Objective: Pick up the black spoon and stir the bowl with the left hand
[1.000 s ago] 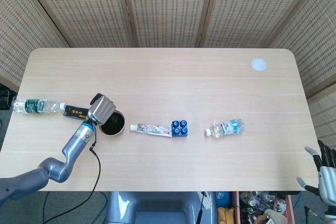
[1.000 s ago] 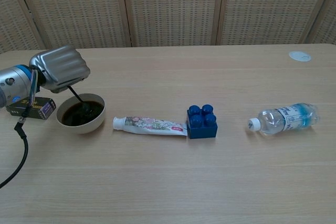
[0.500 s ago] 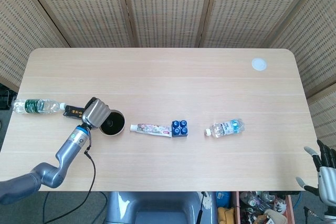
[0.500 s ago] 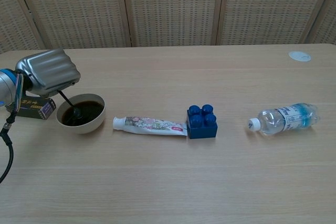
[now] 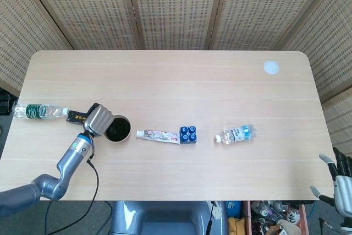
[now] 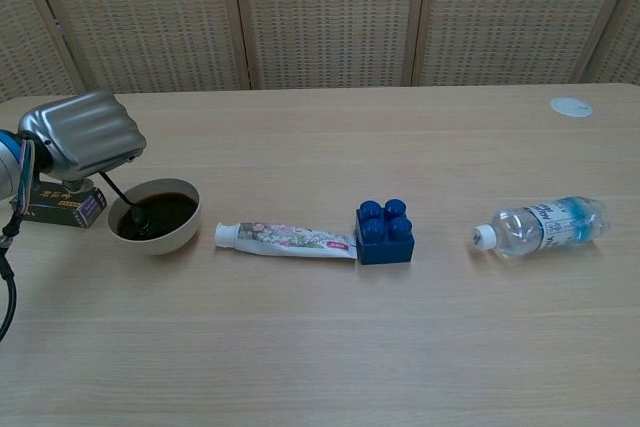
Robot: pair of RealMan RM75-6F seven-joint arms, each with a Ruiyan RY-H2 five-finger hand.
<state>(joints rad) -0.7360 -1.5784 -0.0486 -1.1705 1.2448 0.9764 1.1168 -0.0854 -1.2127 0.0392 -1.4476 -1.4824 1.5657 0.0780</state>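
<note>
While its fingers curl tight, the left hand [image 6: 82, 135] grips the black spoon [image 6: 124, 203], tip in the bowl [image 6: 155, 217].

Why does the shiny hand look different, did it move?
Yes. The left hand slid leftward, away from the bowl and toothpaste tube.

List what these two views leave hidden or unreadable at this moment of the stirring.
- Spoon: its upper handle is hidden inside the left hand; the head view shows none of it.
- Small box: print too small, partly behind that hand.
- Right hand: cut off by the head view's corner, absent from the chest view.
- Bowl: its dark inside conceals any contents.
</note>
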